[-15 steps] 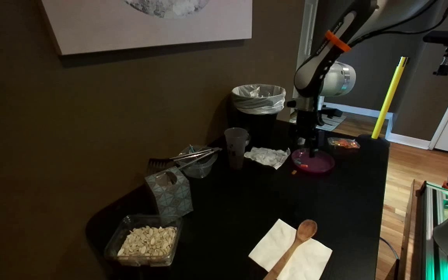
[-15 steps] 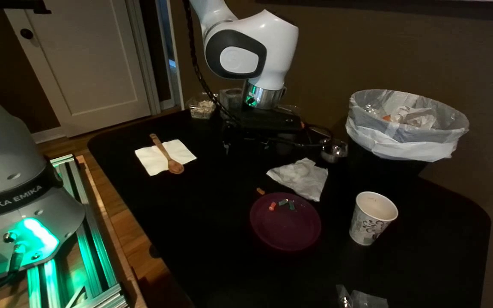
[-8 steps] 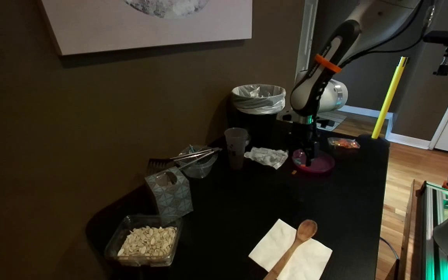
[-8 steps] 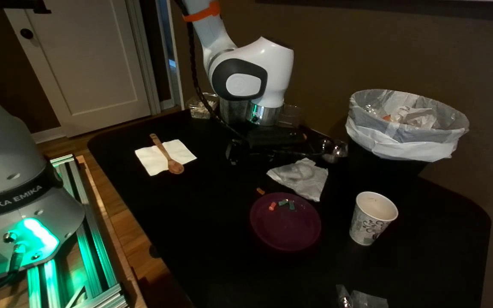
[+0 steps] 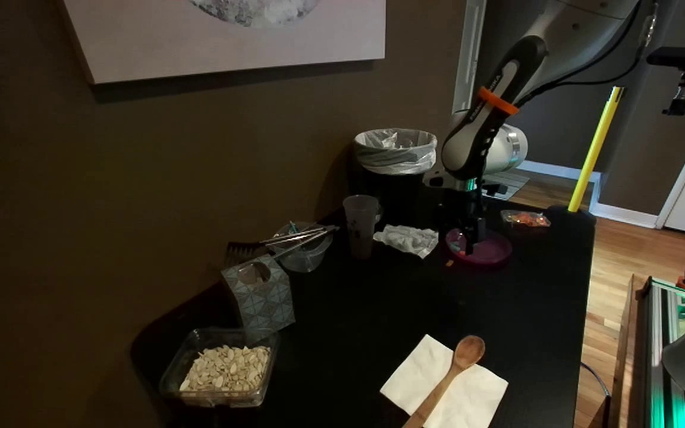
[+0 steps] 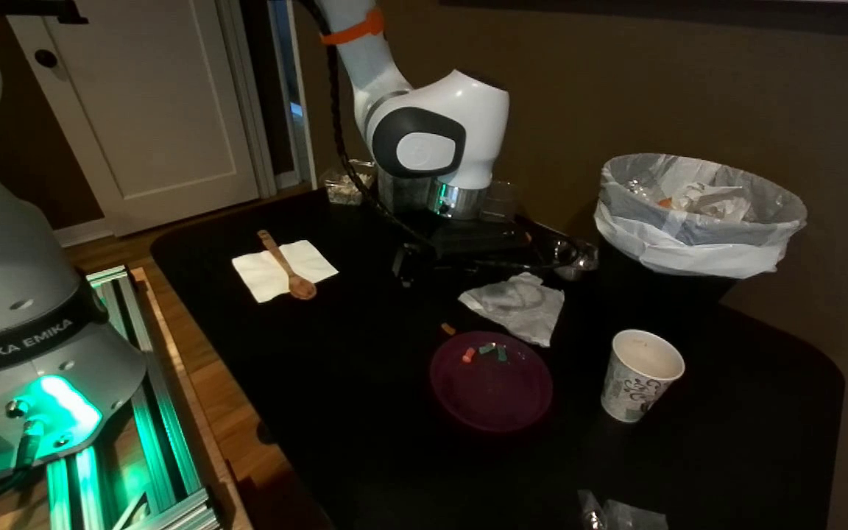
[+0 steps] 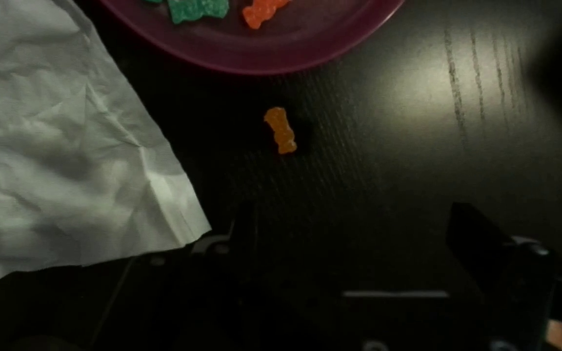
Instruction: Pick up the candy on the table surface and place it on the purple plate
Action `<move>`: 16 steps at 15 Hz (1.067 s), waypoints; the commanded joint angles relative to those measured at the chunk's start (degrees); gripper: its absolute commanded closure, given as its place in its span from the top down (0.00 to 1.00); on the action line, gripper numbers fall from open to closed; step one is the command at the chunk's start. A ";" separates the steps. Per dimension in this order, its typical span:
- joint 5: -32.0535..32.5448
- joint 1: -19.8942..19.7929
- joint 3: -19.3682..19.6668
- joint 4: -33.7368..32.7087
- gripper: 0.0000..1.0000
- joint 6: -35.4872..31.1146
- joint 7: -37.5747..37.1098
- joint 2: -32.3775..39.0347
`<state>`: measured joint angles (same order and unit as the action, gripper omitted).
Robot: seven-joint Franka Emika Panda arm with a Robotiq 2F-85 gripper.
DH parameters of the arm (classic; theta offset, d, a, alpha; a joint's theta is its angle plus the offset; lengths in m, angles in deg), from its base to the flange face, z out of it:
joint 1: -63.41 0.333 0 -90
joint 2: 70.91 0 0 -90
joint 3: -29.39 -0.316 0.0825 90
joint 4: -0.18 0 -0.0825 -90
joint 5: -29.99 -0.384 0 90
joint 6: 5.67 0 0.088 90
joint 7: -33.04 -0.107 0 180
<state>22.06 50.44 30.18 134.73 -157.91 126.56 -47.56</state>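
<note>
Brown wall [image 6: 689, 88] behind, black bench [image 6: 365, 427] running along it; framed picture [image 5: 229, 47] up on that wall in an exterior view; arm [image 6: 424, 125] reaches down over the bench, hand [image 7: 353, 209] pointing downward; wrist view has the fingers [image 7: 473, 231] well apart, bench surface showing between them; hand overlaps the plate in an exterior view; height over the bench is unclear; orange candy [image 7: 281, 130], the task's piece, lies on the bench just outside the purple plate [image 7: 261, 53], near its rim but apart from it; same wrist view puts it ahead of the fingertips, off toward the finger by the crumpled paper [image 7: 76, 146]; plate carries a red-orange candy [image 6: 468, 355] plus green candies [image 6: 502, 354], bunched on the side facing the loose one; crumpled paper lies just beside the plate; paper cup [image 6: 637, 379] stands upright near the plate, wall side; silvery pot [image 6: 587, 258] sits near the paper, partly hidden, lined bin [image 6: 689, 250] next to it; wooden spoon [image 5: 462, 358] lies across a white napkin [image 5: 415, 368], well apart from the plate; both exterior views show that pair; along the wall, in an exterior view: clear tub [image 5: 223, 400] of pale flakes [image 5: 229, 368], patterned box [image 5: 266, 300], clear bowl [image 5: 304, 260] with utensils [image 5: 296, 236] laid across its top, tall pale cup [image 5: 360, 226]; packet of orange bits [image 5: 525, 219] lies past the plate, toward the yellow post [image 5: 598, 148].
</note>
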 commanded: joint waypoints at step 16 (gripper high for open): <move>1.29 -10.91 -5.56 -10.00 0.71 0.08 4.77 13.53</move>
<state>24.12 41.81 26.68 125.60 -157.91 129.25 -35.70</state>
